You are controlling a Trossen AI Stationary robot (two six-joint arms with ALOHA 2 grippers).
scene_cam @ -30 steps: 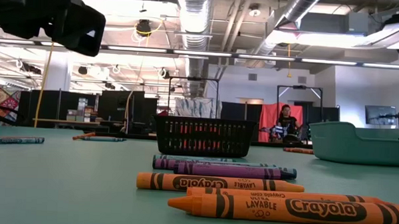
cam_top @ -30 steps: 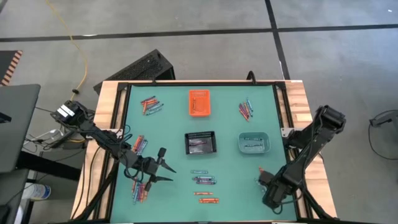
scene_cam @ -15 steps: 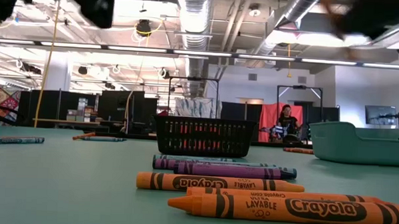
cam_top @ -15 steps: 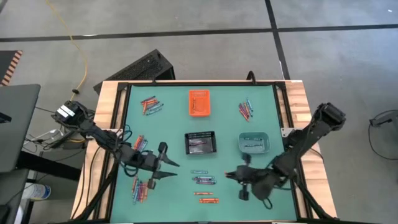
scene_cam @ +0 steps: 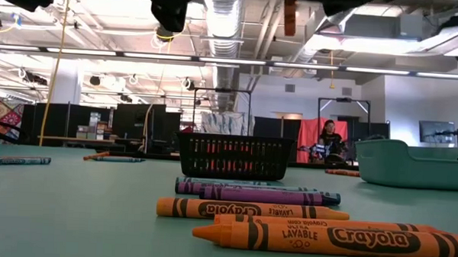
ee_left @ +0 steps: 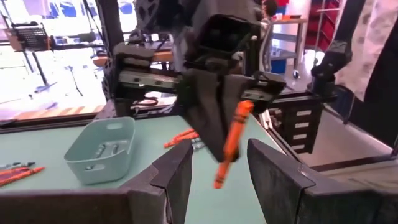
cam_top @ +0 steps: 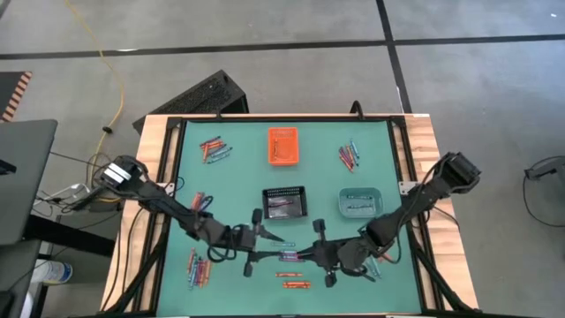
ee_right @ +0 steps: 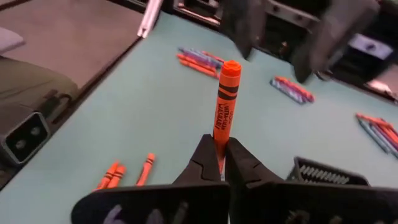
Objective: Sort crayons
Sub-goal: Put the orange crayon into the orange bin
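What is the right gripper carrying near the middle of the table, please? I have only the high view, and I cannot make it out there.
Observer: Its fingers are shut on an orange crayon, gripped at one end, so most of it sticks out past the right gripper.
Operator: Thank you. Is the left gripper placed to take it?
Observer: The left gripper is open, and the crayon's free end appears to lie outside the gap between its fingers, not touching them.
Operator: Is the crayon clear of the table?
Observer: Yes. The low view shows it high in the air, far above the loose crayons lying on the table.
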